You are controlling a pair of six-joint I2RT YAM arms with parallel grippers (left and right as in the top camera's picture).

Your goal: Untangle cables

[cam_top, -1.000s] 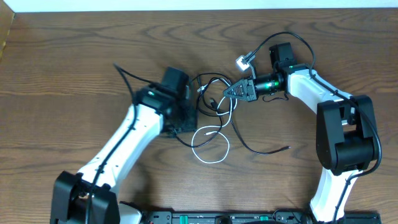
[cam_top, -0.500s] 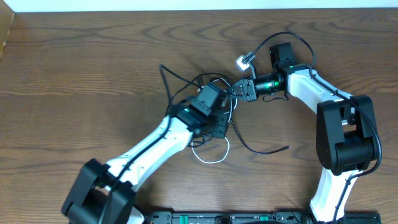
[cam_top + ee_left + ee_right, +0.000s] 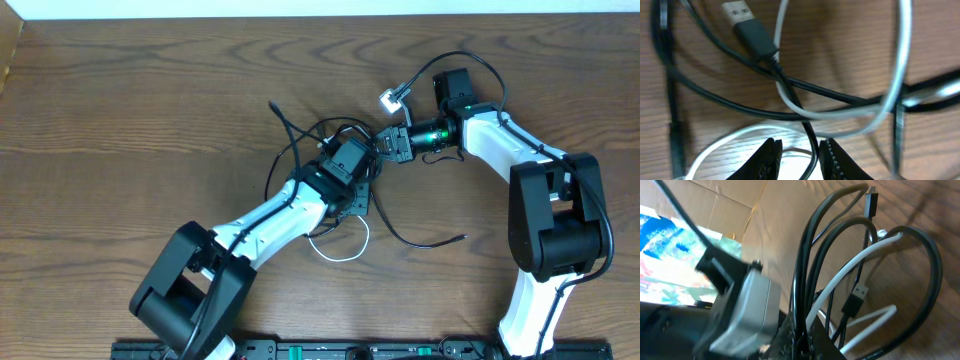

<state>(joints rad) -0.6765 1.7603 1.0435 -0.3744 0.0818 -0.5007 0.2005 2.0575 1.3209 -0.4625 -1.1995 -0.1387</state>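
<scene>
Near the middle of the wooden table (image 3: 120, 120), the cords lie in one knot. Both arms meet over it, so the overhead view loses most of the crossings under the left wrist. What shows there is a loop of the white cable (image 3: 338, 259) on the robot's side of the knot. One strand of the black cables (image 3: 425, 242) trails right to a small plug end (image 3: 461, 238), well apart from the rest.

From the left wrist, the left gripper (image 3: 800, 152) hangs low over the tangle with its jaws a little apart. A single black strand runs between the fingertips (image 3: 771, 155), nearer the right one. A gap shows on its other side, so it is not pinched. Just beyond, black and white strands cross one another, and a USB plug (image 3: 747, 24) with a black body lies at the top. The right half of this view is blurred.

From the right wrist, the right gripper (image 3: 799, 339) is cut off by the bottom edge. Its jaws are pressed together on several black strands, which rise from between them in tall arcs. A blurred grey block (image 3: 747, 307) fills the left side; what it is cannot be made out.
</scene>
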